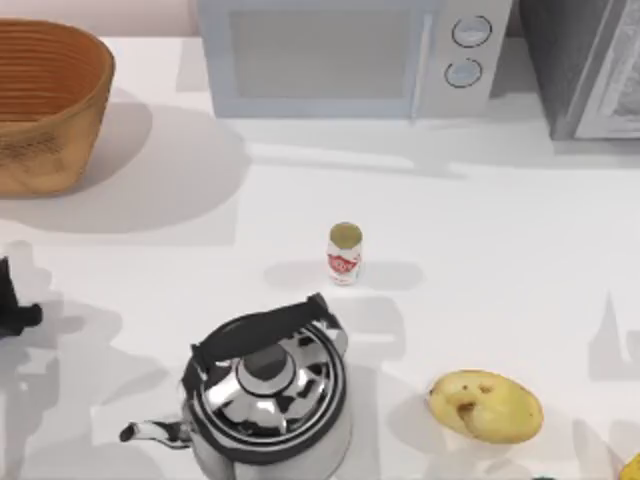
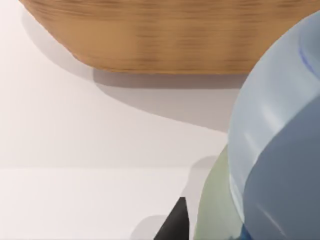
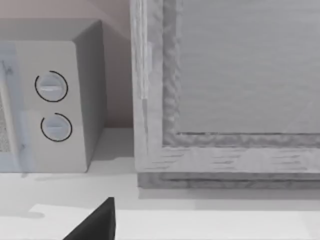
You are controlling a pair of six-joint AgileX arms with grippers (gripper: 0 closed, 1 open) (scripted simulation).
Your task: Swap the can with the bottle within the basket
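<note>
- At the tabletop's (image 1: 520, 250) far-left corner sits the basket (image 1: 50, 100), cut by the frame edge; we can't see what's inside.
- Can (image 1: 344, 253) stands upright mid-table, open room all round; kettle (image 1: 265, 395) near front, potato (image 1: 485, 405) front right.
- Microwave (image 1: 350, 55) lines the back edge.
- Our left gripper (image 1: 12, 310) at the left edge, bottle (image 2: 280, 150) close against it, basket wall (image 2: 170, 40) beyond; grip: cannot tell.
- Right gripper (image 3: 95, 225) faces the grey-framed cabinet; opening: cannot tell.
</note>
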